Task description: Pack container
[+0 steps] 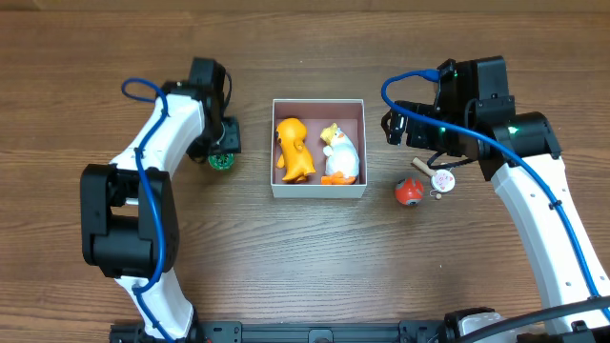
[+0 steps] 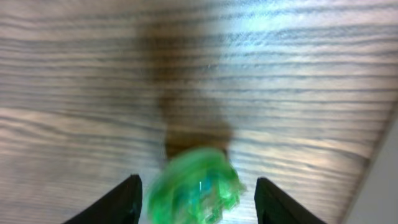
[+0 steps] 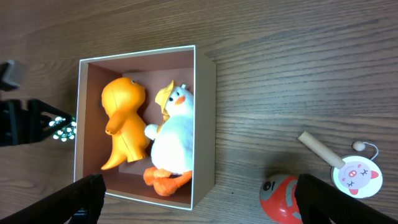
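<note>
container [image 1: 318, 191] white, maroon inside | figure [image 1: 294, 150] orange | ball [image 1: 408, 192] red

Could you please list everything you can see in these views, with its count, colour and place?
table: one, brown wood, under everything
container: one, white walls with maroon-brown inside, table centre
dinosaur toy: one, orange, lying in the container's left half
duck toy: one, white with orange feet, lying in the container beside the dinosaur
green toy: one, green, on the table left of the container
red round toy: one, red, on the table right of the container
pig-face rattle drum: one, pink-white with wooden handle, next to the red toy
left claw: one, black, open, fingers either side of the green toy
right claw: one, black, wide open, empty, above the table right of the container
</note>
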### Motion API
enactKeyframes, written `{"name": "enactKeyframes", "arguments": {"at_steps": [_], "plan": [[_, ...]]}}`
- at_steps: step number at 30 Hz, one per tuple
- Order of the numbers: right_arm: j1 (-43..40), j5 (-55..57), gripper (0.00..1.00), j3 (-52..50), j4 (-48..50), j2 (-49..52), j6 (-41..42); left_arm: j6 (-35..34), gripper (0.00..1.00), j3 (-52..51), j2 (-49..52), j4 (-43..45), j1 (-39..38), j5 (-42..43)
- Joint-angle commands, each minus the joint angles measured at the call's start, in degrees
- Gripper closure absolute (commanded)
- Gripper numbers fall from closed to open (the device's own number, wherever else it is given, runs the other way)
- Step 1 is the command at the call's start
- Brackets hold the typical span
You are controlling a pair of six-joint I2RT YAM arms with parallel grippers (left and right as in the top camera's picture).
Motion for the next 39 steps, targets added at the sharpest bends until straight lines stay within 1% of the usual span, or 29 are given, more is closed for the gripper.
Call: {"name": "enactKeyframes", "arguments": {"at_steps": [1, 5, 7, 11, 12, 13, 15, 18, 25, 28, 32, 34, 39], "plan": [[0.3, -0.3, 0.0, 1.5, 0.2, 0.0, 0.1, 0.7, 0.43, 8.0, 0.6, -4.5, -0.3, 0.7], [0.3, -0.3, 0.0, 1.5, 0.2, 0.0, 0.1, 0.7, 0.4, 13.7, 0.6, -9.2, -1.0, 0.7], [0.3, -0.3, 0.0, 1.5, 0.2, 0.0, 0.1, 0.6, 0.36, 14.4, 0.6, -10.2, -1.0, 0.7], [0.3, -0.3, 0.0, 1.5, 0.2, 0.0, 0.1, 0.7, 0.21, 12.1, 0.7, -10.7, -1.0, 0.6], [0.3, -0.3, 0.0, 1.5, 0.2, 0.0, 0.1, 0.7, 0.13, 10.9, 0.7, -10.1, -1.0, 0.6], [0.3, -0.3, 0.0, 1.5, 0.2, 0.0, 0.1, 0.7, 0.09, 9.9, 0.7, -9.6, -1.0, 0.6], [0.3, -0.3, 0.0, 1.5, 0.2, 0.0, 0.1, 0.7, 0.06, 7.3, 0.7, -7.9, -1.0, 0.6], [0.3, -0.3, 0.0, 1.5, 0.2, 0.0, 0.1, 0.7, 0.04, 3.3, 0.7, -4.3, -1.0, 0.6], [0.3, -0.3, 0.0, 1.5, 0.2, 0.0, 0.1, 0.6, 0.05, -1.1, 0.7, 1.0, -0.8, 0.7], [0.3, -0.3, 0.0, 1.5, 0.2, 0.0, 0.1, 0.6, 0.05, -3.3, 0.7, 4.7, -0.8, 0.6], [0.3, -0.3, 0.0, 1.5, 0.2, 0.0, 0.1, 0.6, 0.05, -4.0, 0.7, 7.5, -0.7, 0.5], [0.3, -0.3, 0.0, 1.5, 0.2, 0.0, 0.1, 0.6, 0.07, -4.0, 0.9, 8.0, -0.7, 0.6], [0.3, -0.3, 0.0, 1.5, 0.2, 0.0, 0.1, 0.6, 0.08, -4.1, 2.2, 8.8, -0.7, 0.3]]}}
